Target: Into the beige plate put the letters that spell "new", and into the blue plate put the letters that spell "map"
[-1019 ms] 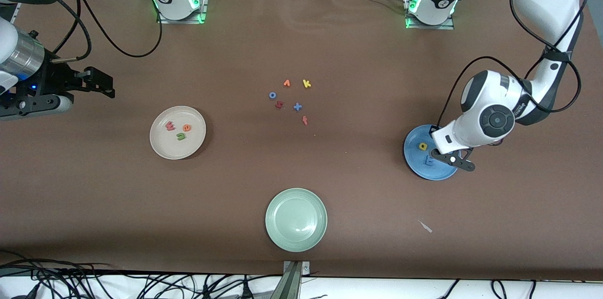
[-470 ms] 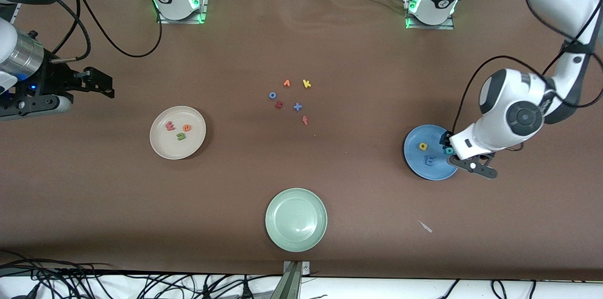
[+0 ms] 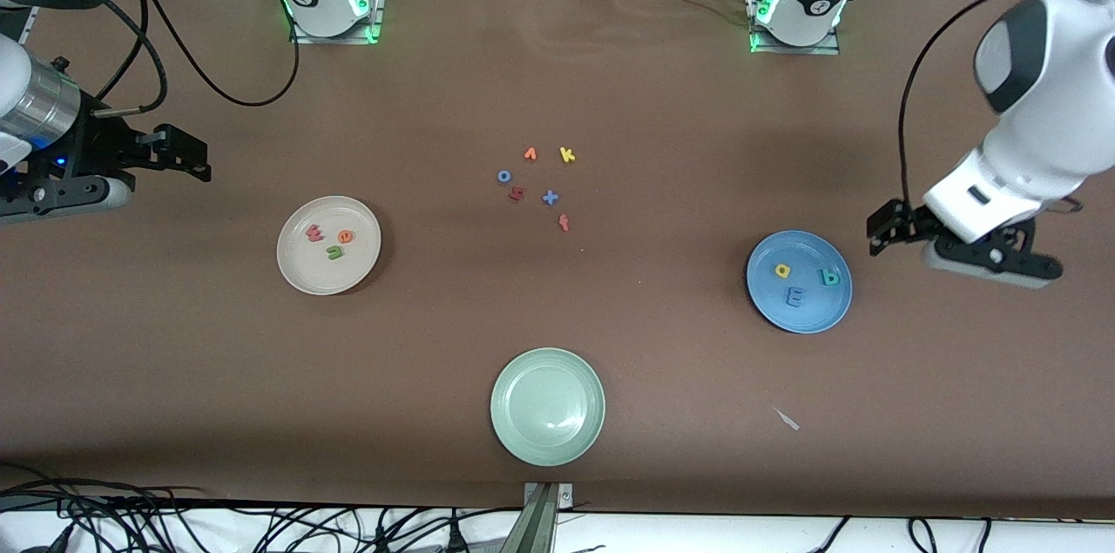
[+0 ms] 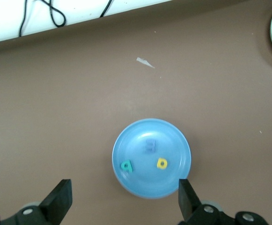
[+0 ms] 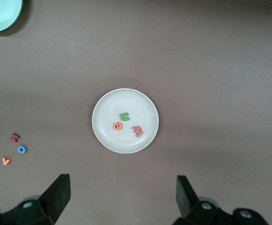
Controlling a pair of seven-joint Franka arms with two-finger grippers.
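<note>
Two sets of fingers, both spread wide and holding nothing. We note the left gripper (image 3: 878, 232) up in the air over bare bench (image 3: 662, 361) just beside the blue plate (image 3: 799, 309), at the left arm's end; its wrist view looks down on that plate (image 4: 151, 131) between its fingers (image 4: 57, 201). The right gripper (image 3: 196, 163) waits over the bench at the right arm's end, near the beige plate (image 3: 300, 274).

In the blue plate we count the yellow a (image 3: 782, 271), the blue m (image 3: 794, 298) and the teal p (image 3: 830, 278), apart from one another. In the beige plate lie the pinkish-red w (image 3: 314, 232), the orange e (image 3: 346, 236) and the green n (image 3: 334, 252), close together.

Mid-bench, farther from the front camera than the plates, a loose cluster: yellow k (image 3: 567, 155), orange v (image 3: 530, 154), blue o (image 3: 503, 176), dark red squiggle (image 3: 516, 194), blue x (image 3: 550, 198), orange f (image 3: 564, 223). The pale green plate (image 3: 547, 440) sits nearest the front camera.
</note>
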